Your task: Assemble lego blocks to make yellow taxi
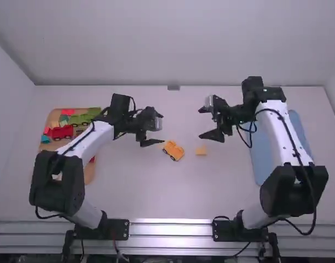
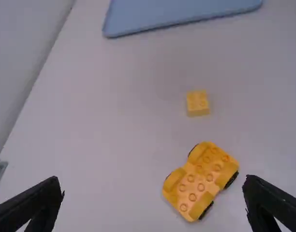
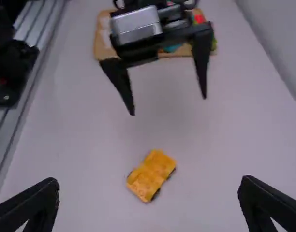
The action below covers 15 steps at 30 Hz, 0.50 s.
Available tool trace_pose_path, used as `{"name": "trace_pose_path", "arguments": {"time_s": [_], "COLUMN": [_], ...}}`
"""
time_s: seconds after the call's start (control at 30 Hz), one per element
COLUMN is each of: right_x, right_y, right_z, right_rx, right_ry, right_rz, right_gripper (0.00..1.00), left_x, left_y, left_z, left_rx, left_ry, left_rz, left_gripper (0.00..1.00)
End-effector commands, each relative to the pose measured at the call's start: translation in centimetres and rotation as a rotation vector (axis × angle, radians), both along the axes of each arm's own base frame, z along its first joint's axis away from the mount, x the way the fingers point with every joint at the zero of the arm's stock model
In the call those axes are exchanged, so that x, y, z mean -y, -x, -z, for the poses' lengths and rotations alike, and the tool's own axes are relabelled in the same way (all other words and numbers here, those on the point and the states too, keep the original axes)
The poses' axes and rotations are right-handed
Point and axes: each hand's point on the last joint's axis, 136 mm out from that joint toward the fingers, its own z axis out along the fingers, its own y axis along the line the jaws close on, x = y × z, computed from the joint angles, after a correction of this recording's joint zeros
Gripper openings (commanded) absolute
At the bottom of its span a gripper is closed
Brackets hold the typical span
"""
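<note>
And the left gripper (image 1: pixel 161 129) hangs wide and empty, yellow car base (image 1: pixel 173 150) near its fingertips; the right gripper (image 1: pixel 200 123), also spread and empty, has the yellow block (image 1: pixel 201 150) close by!

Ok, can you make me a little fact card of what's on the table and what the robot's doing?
Car base: yellow, black wheels
Loose block: small, yellow, apart from car base
Left end effector: open, empty
Right end effector: open, empty
Wooden tray: on the left, holding colourful pieces
Blue board: on the right
Taxi: not finished
</note>
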Motion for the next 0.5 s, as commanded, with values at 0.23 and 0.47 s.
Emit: {"name": "trace_pose_path", "arguments": {"time_s": [0.23,0.47], "right_x": [-1.0,-1.6], "right_y": [2.0,2.7], "right_z": [1.3,2.0], "right_rx": [0.090,0.075], "right_ry": [-0.168,-0.164], "right_rz": [-0.096,-0.119], "right_gripper": [0.99,0.99], "left_x": [0.8,0.8], "left_y": [-0.5,0.6], "left_z": [4.5,6.9], "left_rx": [-0.108,-0.134], "left_ry": [-0.088,-0.167], "left_rz": [0.171,0.355], "left_gripper": [0.99,0.99]}}
